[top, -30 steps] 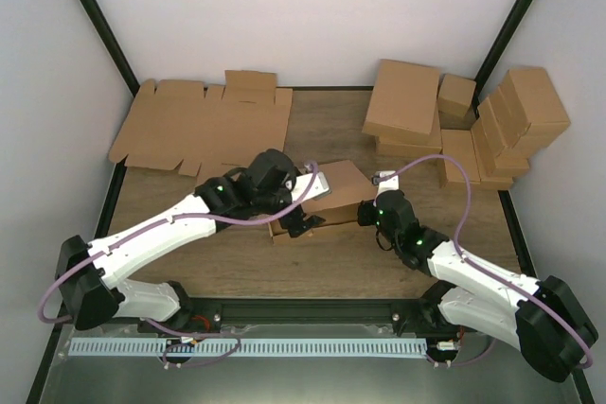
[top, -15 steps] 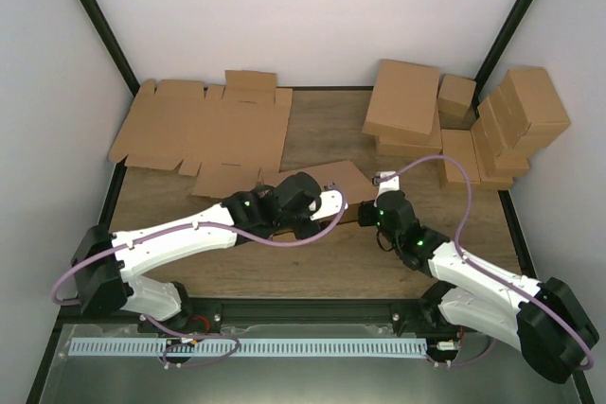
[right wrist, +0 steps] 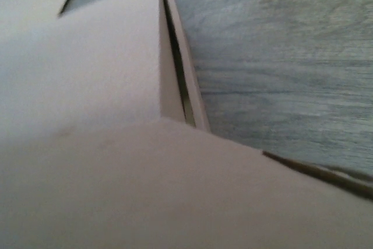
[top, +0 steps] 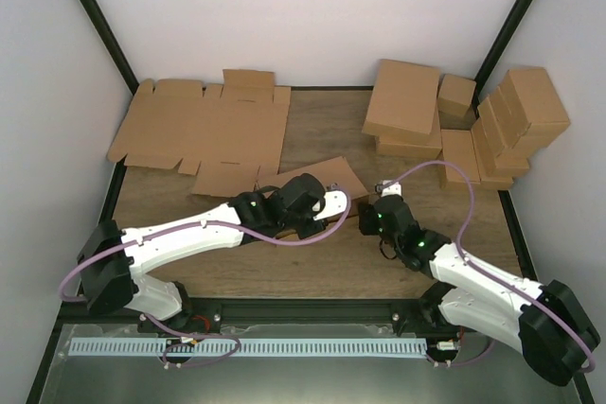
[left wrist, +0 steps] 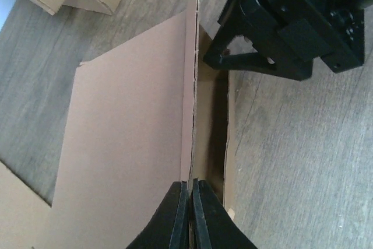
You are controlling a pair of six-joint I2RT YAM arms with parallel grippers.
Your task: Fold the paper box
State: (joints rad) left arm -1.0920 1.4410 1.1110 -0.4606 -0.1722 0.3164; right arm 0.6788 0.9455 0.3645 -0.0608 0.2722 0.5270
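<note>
The paper box (top: 320, 180) lies about the middle of the worktop (top: 322, 267). It is a partly folded brown blank: the broad panel is held up at a slant and one long wall stands up along the 6 o'clock side. In the left wrist view that wall shows as a thin raw edge running straight up the picture. Just beside it are a narrow trough and a lower cardboard strip, then bare wood.

The left end effector (left wrist: 189, 193) reaches in from 8 o'clock with its fingers pressed together on the near end of that upright edge, pinching the cardboard. The right end effector (top: 367, 214) comes from 4 o'clock and sits at the box's 3 o'clock corner, by the far end of the same wall. Its fingers are spread, not gripping, and its own camera is filled by blurred cardboard and a slit-like fold. The two end effectors are near each other along the wall.

Bare wood lies open at 6 o'clock between the box and the arm bases, and another band runs at 12 o'clock up to the back edge. At 10 o'clock, flat blanks (top: 204, 130) spread out to the worktop's left edge, near the box. At 1 to 2 o'clock, closed boxes (top: 407, 106) are piled toward the right wall, apart from the paper box
</note>
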